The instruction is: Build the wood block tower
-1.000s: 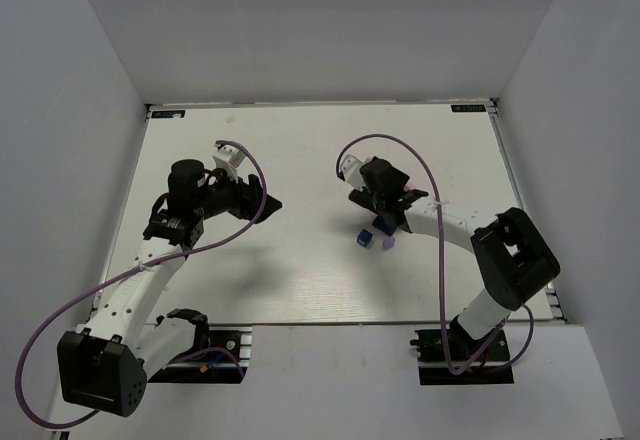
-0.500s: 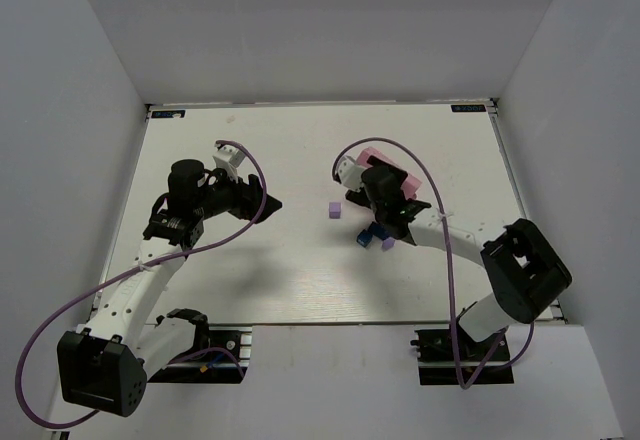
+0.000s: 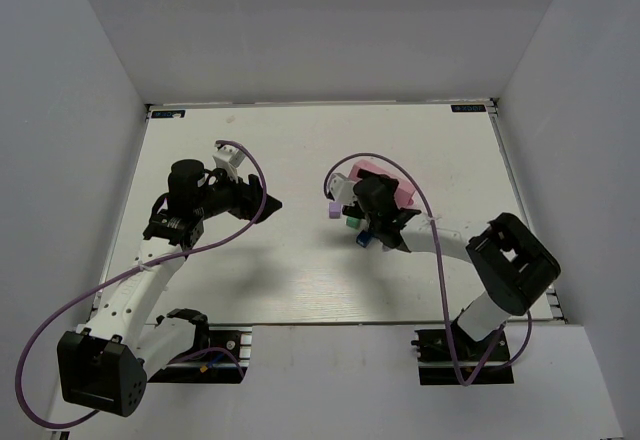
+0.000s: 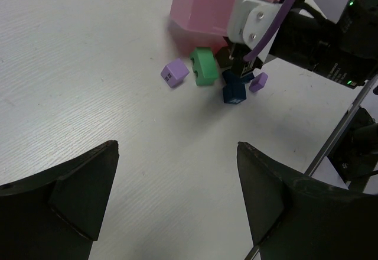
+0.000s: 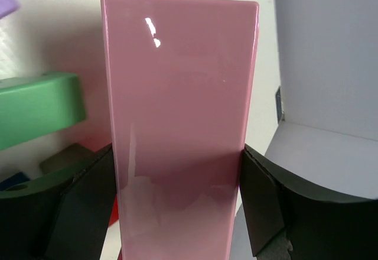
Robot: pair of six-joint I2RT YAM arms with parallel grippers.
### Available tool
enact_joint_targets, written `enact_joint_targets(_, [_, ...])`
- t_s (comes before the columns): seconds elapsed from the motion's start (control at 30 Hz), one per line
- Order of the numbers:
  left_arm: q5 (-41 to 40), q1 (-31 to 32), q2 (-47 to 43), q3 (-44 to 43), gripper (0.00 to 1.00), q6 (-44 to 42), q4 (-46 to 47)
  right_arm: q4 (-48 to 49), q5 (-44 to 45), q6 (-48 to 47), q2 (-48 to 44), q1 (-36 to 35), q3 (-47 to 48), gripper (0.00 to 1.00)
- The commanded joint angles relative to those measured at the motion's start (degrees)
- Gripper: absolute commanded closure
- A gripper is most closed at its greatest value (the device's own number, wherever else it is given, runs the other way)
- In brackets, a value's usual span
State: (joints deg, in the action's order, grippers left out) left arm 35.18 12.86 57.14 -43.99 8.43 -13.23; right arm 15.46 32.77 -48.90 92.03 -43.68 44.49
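Shifted toward the left edge, right end effector point(image 5: 174, 213) grips pink rectangular tray point(image 5: 177, 83) beside painted wooden blocks point(image 4: 204, 68); left end effector point(image 4: 177, 148) gapes empty, farther.

The white surface point(image 3: 250, 270) shows a faint grain like wood. Right of its middle a loose huddle of wood blocks point(image 3: 352, 223) lies on it: a purple cube point(image 4: 175, 72), a green block point(image 4: 204, 66) just beside it, then a dark blue cube point(image 4: 234, 91) and a smaller purple piece point(image 4: 258, 81). A pink tray point(image 4: 204, 6) stands close behind them; whether it rests there I cannot tell.
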Motion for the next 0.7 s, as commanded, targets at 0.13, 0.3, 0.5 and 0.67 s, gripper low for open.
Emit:
enact_joint_targets(0.13, [0.7,0.1,-1.1,-0.5,0.09,-0.3,1.1,2.0,1.8,5.4,-6.0,2.6,3.1,1.00])
enact_joint_targets(0.3, [0.7,0.1,-1.1,-0.5,0.09,-0.3,1.1,-9.2,-7.0,16.5,-10.2,10.6,8.5,1.00])
enact_joint_targets(0.5, [1.4,0.1,-1.1,-0.5,0.09,-0.3,1.6,-20.6,-22.0,26.3,-13.1,21.5,13.3,1.00])
enact_joint_targets(0.67, [2.4,0.1,-1.1,0.0,0.09,-0.3,2.2,-27.1,-37.6,31.9,-13.5,33.4,15.5,1.00])
